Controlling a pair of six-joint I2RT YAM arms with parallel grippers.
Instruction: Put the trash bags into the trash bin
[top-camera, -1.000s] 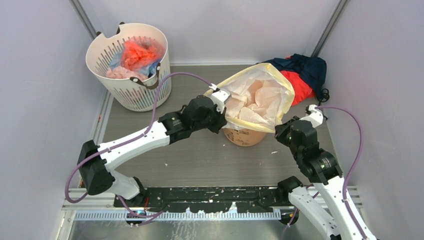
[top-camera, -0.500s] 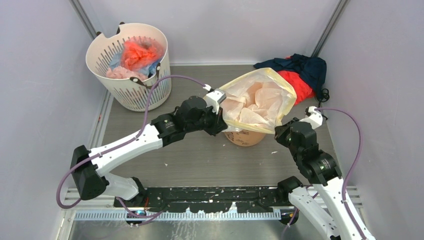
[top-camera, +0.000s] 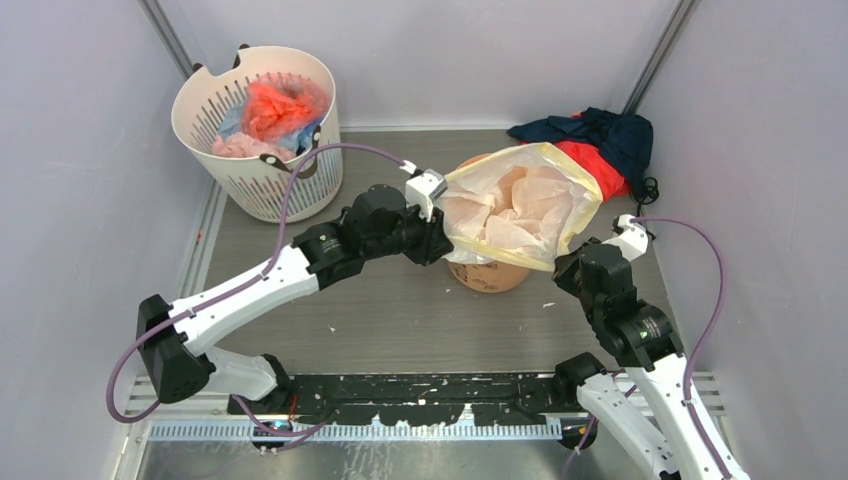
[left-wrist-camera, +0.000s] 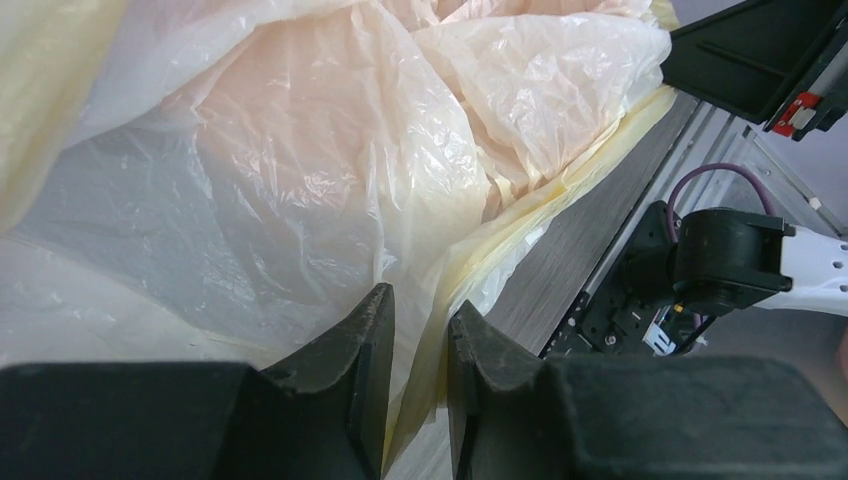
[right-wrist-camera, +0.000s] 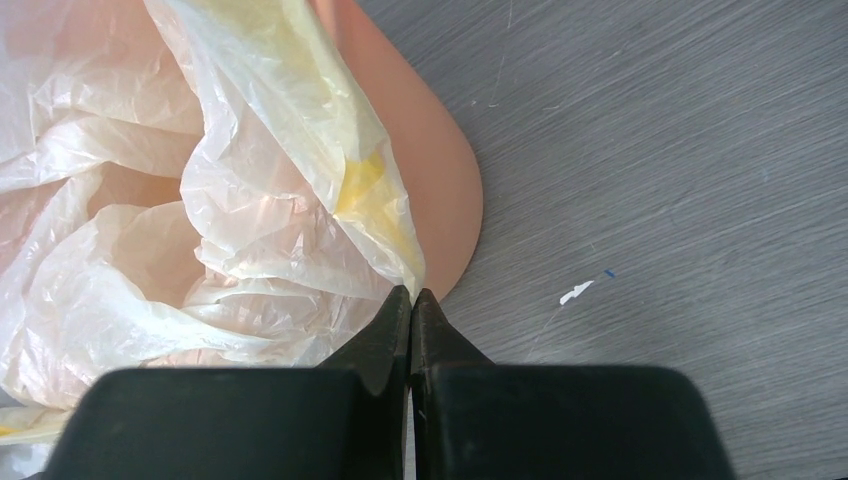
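**While it is held at two sides, the bag (top-camera: 515, 205) is spread open over the bucket (top-camera: 490, 275)**

As the left wrist view shows, the left pincer (left-wrist-camera: 418, 305) pinches the yellow rim of the bag (left-wrist-camera: 300, 150). Its two fingers stand with only a narrow gap, and the thin film passes between them. Seen from above, this pincer is at the left side of the bag's mouth. The right pincer (right-wrist-camera: 412, 296) is pressed together on a fold of the same yellow edge, at the near right side of the mouth.

Between the two pincers the mouth is pulled wide, and wrinkled pale film lies bunched inside it. The bag covers most of the top of the bucket. From above the orange lower wall shows under it and a bit of the far rim behind it, and the right wrist view shows a piece of the orange wall (right-wrist-camera: 445, 180) just beside the film. How deep the bag reaches into the bucket, I cannot tell.

The bucket stands upright near the middle of the grey tabletop (top-camera: 400, 310). Behind it to the right lies a red and navy cloth heap (top-camera: 610, 140), close to the far edge of the bag. In the far left corner stands a white slotted basket (top-camera: 265, 180) with coloured plastic bundles (top-camera: 275, 105) inside, well apart from the bucket.
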